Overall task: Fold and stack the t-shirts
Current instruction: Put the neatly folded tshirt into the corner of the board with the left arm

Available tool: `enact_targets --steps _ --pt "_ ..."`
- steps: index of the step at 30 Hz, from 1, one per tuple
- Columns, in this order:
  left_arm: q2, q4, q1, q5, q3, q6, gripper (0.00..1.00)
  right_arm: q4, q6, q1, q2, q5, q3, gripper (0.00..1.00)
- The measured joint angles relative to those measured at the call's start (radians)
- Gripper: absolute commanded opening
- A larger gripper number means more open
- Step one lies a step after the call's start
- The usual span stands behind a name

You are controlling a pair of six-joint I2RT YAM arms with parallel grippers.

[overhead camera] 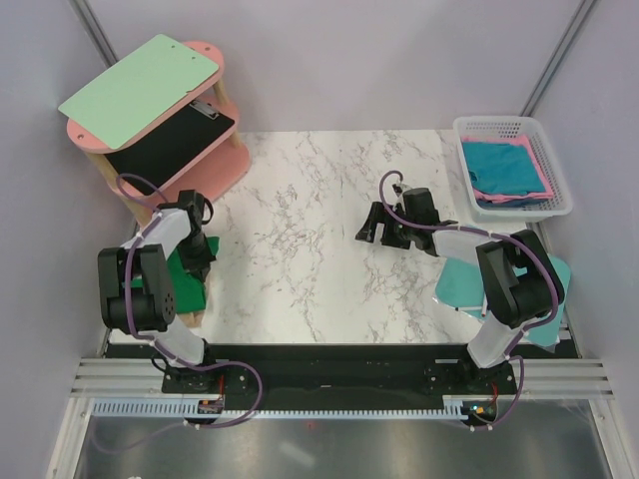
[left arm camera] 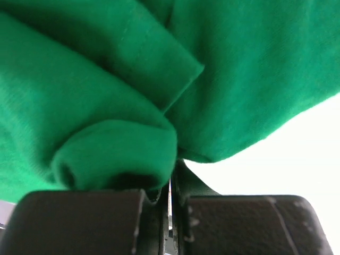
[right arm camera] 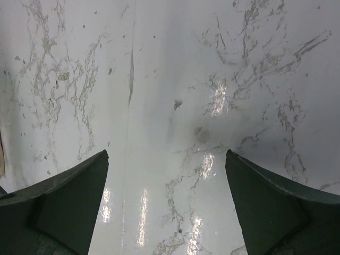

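My left hand (left arm camera: 171, 197) is clamped narrow on a bunched fold of the green t-shirt (left arm camera: 106, 90). The shirt lies at about 8 o'clock on the desk (overhead camera: 300, 269), at its left edge. I judge the pinch is there to straighten it where it lies. My right hand (right arm camera: 166, 155) hangs wide, gripping nothing, over bare marble near centre, probably to take the shirt's other side. The teal-blue t-shirt (overhead camera: 502, 163) and pink t-shirt (overhead camera: 542, 187) sit in the white basket (overhead camera: 499, 123) at 2 o'clock.
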Motion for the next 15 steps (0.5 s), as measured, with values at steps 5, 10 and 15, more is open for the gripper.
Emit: enact_targets --steps 5,10,15 --pt "-0.046 -0.015 -0.005 0.015 0.003 0.004 0.16 -0.001 0.0 0.0 -0.004 0.001 0.0 0.98" --pt "-0.156 -0.02 -0.071 0.031 0.055 0.015 0.83 -0.018 -0.01 0.0 -0.029 0.035 0.0 0.98" --pt "-0.211 0.025 -0.181 0.059 0.149 0.017 0.93 -0.057 -0.034 -0.001 -0.054 0.087 0.012 0.98"
